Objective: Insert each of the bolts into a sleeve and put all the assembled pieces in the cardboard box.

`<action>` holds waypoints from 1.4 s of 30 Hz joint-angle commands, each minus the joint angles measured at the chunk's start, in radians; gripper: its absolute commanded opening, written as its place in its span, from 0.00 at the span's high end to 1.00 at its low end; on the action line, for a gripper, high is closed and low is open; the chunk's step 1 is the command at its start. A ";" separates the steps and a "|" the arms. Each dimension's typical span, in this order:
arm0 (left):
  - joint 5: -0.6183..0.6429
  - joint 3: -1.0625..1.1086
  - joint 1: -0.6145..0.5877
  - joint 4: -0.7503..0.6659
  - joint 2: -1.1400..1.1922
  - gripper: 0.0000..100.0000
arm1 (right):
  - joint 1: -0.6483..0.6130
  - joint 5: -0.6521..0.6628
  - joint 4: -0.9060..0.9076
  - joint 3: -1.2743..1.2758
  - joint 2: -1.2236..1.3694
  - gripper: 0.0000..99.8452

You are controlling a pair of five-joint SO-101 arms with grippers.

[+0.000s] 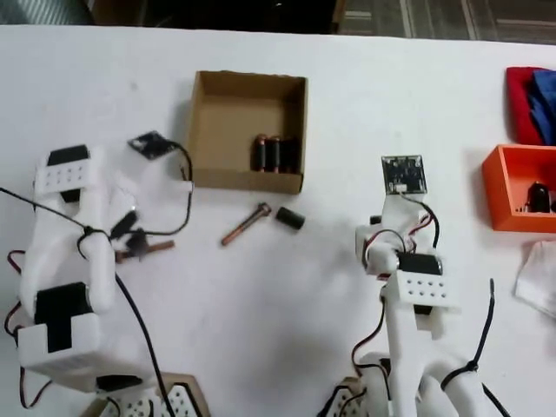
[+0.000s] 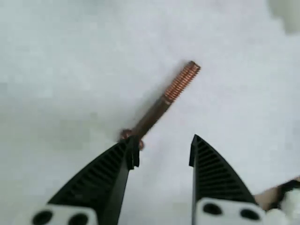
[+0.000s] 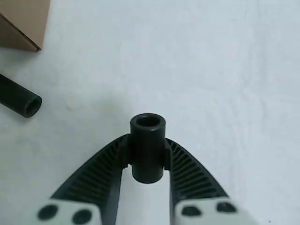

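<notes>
my left gripper (image 2: 164, 140) hangs, jaws apart, by a copper bolt (image 2: 164, 101) lying on the table (image 2: 70, 56). my right gripper (image 3: 147, 143) clamps a black sleeve (image 3: 147, 124).

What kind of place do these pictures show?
Probably a robotics lab or workshop bench, not a home. A left arm and a right arm stand at a white table. A bolt and a black sleeve lie beside a cardboard box. An orange bin sits nearby.
</notes>
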 commanded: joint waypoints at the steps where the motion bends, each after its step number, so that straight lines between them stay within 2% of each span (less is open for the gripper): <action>1: 0.606 -0.028 0.015 0.104 -0.041 0.80 | 0.005 0.006 -0.022 -0.009 -0.038 0.98; 2: 0.733 -0.019 0.020 0.097 -0.041 0.80 | 0.005 0.006 -0.022 -0.009 -0.038 0.98; 4: 0.884 0.005 0.026 0.081 -0.041 0.80 | 0.005 0.006 -0.030 -0.009 -0.035 0.98; 7: 1.023 0.042 0.029 0.072 -0.041 0.80 | 0.005 0.006 -0.036 -0.009 -0.035 0.98; 12: 1.330 0.050 0.031 0.025 -0.041 0.80 | 0.005 0.006 -0.033 -0.009 -0.036 0.98; 17: 1.525 0.058 0.032 0.025 -0.040 0.80 | 0.005 0.006 -0.028 -0.009 -0.041 0.98; 21: 1.610 0.059 0.031 0.023 -0.040 0.80 | 0.005 0.006 -0.027 -0.009 -0.042 0.98; 25: 1.671 0.059 0.026 -0.061 -0.002 0.80 | 0.005 0.006 -0.027 -0.009 -0.042 0.98; 33: 1.728 0.027 0.026 -0.118 0.284 0.80 | 0.005 0.006 -0.027 -0.009 -0.042 0.98; 37: 1.725 -0.035 0.026 -0.103 0.413 0.80 | 0.005 0.006 -0.027 -0.009 -0.042 0.98; 40: 1.725 -0.120 0.028 -0.012 0.470 0.81 | 0.005 0.006 -0.027 -0.009 -0.042 0.98; 42: 1.723 -0.182 0.028 0.044 0.491 0.86 | 0.005 0.006 -0.027 -0.009 -0.042 0.98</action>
